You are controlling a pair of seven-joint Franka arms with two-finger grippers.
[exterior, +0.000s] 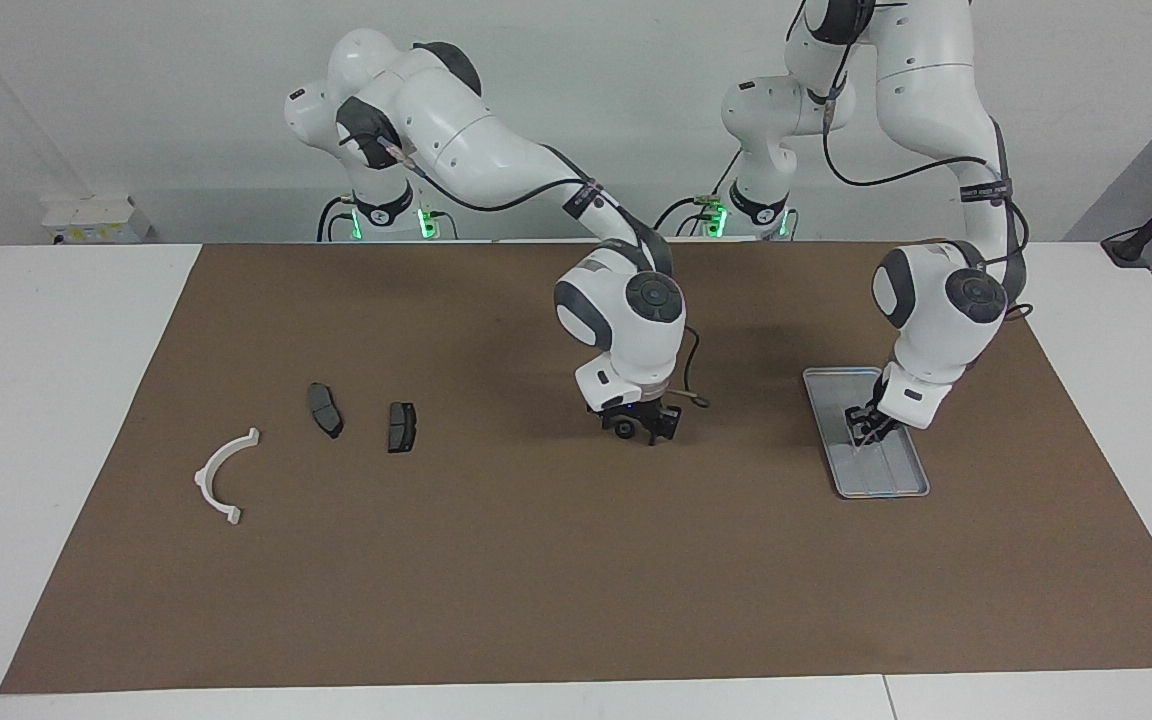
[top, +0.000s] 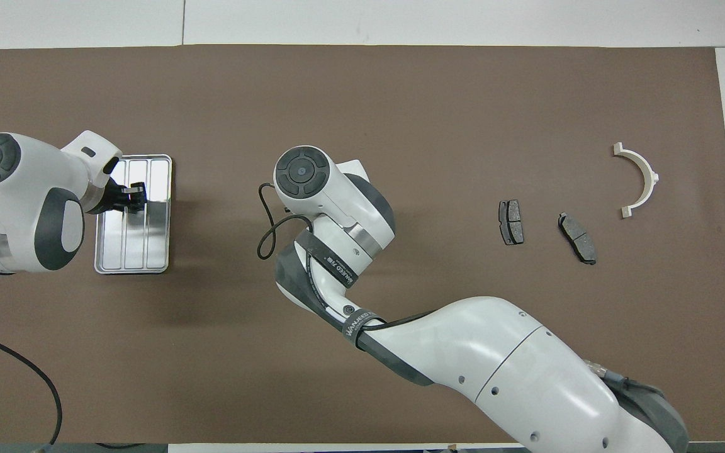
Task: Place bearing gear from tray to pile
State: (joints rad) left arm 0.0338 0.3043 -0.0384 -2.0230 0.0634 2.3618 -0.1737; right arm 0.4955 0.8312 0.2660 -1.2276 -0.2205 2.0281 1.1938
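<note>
One silver tray (exterior: 911, 487) lay toward the left arm's end of the bench (exterior: 56, 400), on a brown mat (exterior: 536, 580). Toward the right arm's end lay two dark brake pads (exterior: 325, 409) (exterior: 401, 426) and one white half-ring bracket (exterior: 221, 477). The left pincer (exterior: 863, 428) hung low over the tray; I couldn't tell how its fingers stood. The right pincer (exterior: 639, 428) was down at the middle of the mat, with one small dark bearing gear (exterior: 624, 429) at its fingers; whether they gripped it I couldn't tell. The wall was plain white.
</note>
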